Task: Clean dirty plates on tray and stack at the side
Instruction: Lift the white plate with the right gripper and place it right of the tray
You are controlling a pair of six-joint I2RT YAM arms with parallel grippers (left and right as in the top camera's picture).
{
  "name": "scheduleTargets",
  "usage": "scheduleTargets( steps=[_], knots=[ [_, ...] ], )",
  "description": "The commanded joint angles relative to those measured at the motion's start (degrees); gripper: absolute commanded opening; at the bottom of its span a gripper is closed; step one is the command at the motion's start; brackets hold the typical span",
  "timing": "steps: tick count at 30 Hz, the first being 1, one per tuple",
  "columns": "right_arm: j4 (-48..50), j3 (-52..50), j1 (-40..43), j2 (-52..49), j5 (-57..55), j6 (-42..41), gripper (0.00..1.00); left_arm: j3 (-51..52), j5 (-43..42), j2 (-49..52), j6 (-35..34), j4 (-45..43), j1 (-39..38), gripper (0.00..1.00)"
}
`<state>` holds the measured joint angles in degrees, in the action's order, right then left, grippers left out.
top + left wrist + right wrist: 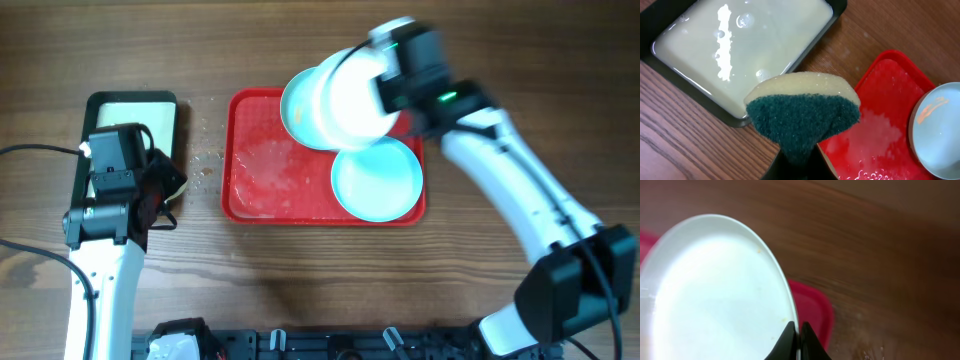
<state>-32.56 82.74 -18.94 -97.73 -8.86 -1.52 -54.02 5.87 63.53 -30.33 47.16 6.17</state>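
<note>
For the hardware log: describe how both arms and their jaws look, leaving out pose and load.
Both arms have smooth white links joined by boxy black joint housings. The left arm trails thin black cables. The right arm shows a small green light on its black wrist. The right jaws are narrow, black and tapering; the left ones are dark and mostly hidden.

Three plates show: one white plate [350, 100], a first turquoise plate [295, 108] and a second turquoise plate [377, 178]. One red tray [265, 170], one pan [135, 108], one sponge [805, 115].

The white plate [350, 100], blurred overhead, hides part of a turquoise plate [297, 110].
</note>
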Motion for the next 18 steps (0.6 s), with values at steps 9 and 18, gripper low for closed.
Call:
scheduleTargets(
  steps=[9,18],
  knots=[
    [-2.16,-1.88,38.99,-8.46,17.44,-15.19,0.04,0.15,-0.55,5.62,-0.39,-1.86,0.37,0.04],
    [-1.18,-1.75,38.58,-17.09,21.40,-11.23,0.37,0.15,-1.60,6.62,-0.37,-3.08,0.37,0.04]
  ],
)
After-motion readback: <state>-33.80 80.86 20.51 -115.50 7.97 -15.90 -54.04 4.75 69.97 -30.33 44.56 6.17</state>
